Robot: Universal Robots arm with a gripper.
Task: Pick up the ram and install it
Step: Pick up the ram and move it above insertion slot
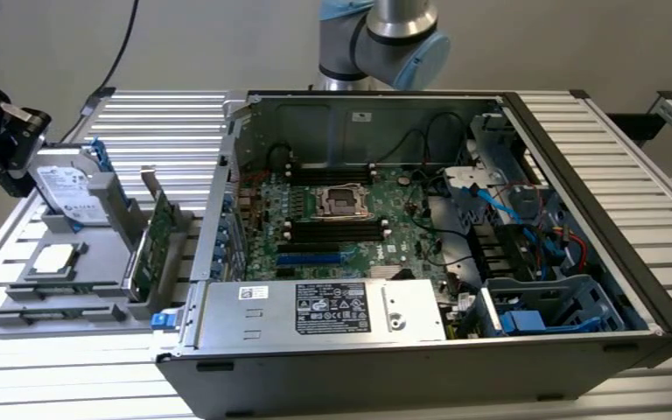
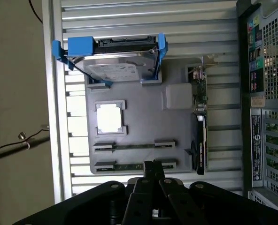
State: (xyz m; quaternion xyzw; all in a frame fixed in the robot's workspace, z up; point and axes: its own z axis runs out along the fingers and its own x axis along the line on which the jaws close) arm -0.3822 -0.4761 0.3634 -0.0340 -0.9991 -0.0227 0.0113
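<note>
Fingers (image 2: 149, 170) pressed together, empty | tips above ram (image 2: 129, 166) | ram in grey tray (image 2: 143, 124)

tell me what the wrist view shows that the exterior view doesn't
Wrist view adds: the shut gripper by the ram lying in the grey tray's slot, and the case's mesh back panel. Exterior view adds: the motherboard inside the open case, the power supply, the arm. Both share: the hard drive with blue rails, the processor chip, the green card.

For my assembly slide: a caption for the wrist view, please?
Shut gripper above a ram stick on the grey tray, with a hard drive and processor alongside.
</note>
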